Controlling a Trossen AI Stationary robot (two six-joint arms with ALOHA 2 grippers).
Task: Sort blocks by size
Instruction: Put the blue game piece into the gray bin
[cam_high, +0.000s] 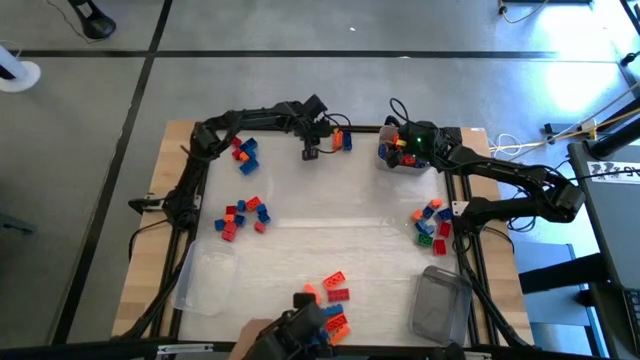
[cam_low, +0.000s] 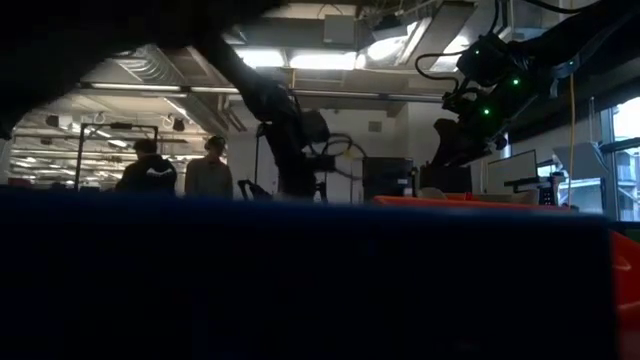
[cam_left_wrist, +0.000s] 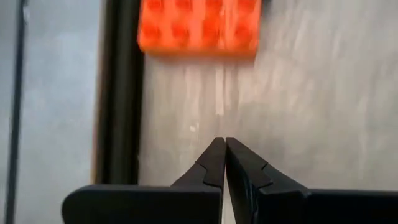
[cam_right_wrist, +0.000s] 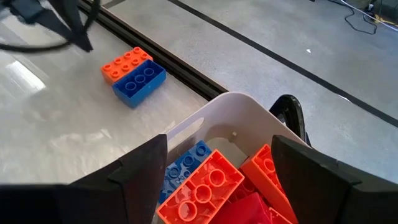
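left hand (cam_high: 311, 153) at the far edge of the tabletop (cam_high: 320, 215), pointing down, fingers (cam_left_wrist: 214, 163) pressed together with nothing between them. just ahead of it in the left wrist view an orange brick (cam_left_wrist: 199, 26) lies flat beside the dark edge rail (cam_left_wrist: 121, 93); in the high view that orange brick sits with a blue brick (cam_high: 346, 142) just beside the left hand.

right hand (cam_high: 398, 150) over a white tub (cam_high: 412, 165) at the far right of the tabletop, fingers (cam_right_wrist: 140, 171) spread wide, holding nothing. the right wrist view shows orange, red and blue bricks (cam_right_wrist: 205, 186) inside the tub, under the gap between the fingers, and the orange-and-blue pair (cam_right_wrist: 133, 76) lying side by side farther off on the tabletop.

other blocks in loose piles: blue and red group (cam_high: 243, 154) far left, mixed group (cam_high: 243, 216) mid left, mixed group with green (cam_high: 432, 222) on the right side, orange and red group (cam_high: 332, 290) near the front edge. clear tub (cam_high: 205, 280) front left, another clear tub (cam_high: 443, 300) front right, both apart from the piles.

low view mostly blocked by a dark blur; two people (cam_low: 180, 172) stand in the room behind.
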